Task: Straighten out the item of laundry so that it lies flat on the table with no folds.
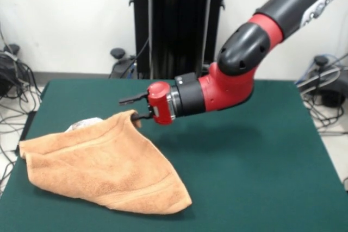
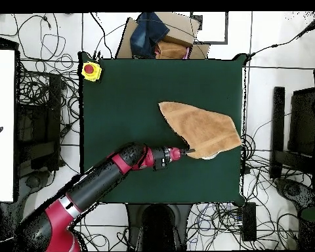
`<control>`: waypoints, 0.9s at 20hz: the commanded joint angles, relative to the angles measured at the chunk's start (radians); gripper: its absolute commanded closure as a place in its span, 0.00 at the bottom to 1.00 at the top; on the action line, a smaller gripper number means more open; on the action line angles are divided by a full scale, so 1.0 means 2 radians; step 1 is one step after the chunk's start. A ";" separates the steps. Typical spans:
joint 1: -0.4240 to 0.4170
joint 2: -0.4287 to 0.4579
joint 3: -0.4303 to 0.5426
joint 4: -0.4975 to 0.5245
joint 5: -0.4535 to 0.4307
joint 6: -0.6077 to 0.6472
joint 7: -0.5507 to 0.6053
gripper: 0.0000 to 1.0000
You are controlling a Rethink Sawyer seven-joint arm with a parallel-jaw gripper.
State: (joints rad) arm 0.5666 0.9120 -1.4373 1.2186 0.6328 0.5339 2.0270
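The arm reaches in from the upper right, gripper [image 1: 133, 108] pointing left. Its lower finger touches a raised corner of the towel [image 1: 106, 167]; the upper finger stands clear above. The towel lies rumpled on the bench [image 1: 261, 156], left front.

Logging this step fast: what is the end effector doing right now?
End effector: fingers spread apart, the lower one at the lifted corner of the towel; whether it actually grips the cloth cannot be told.
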 commanded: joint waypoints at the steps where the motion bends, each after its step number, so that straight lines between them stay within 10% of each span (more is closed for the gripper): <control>1: -0.019 0.031 -0.030 -0.073 0.041 0.050 0.208 0.00; 2: -0.018 0.031 -0.030 -0.074 0.042 0.050 0.212 0.00; 3: -0.018 0.027 -0.024 -0.075 0.041 0.046 0.217 1.00; 18: -0.013 0.008 -0.004 -0.087 0.027 0.057 0.228 1.00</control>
State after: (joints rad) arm 0.5485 0.9491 -1.4820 1.2057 0.6328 0.5480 2.2044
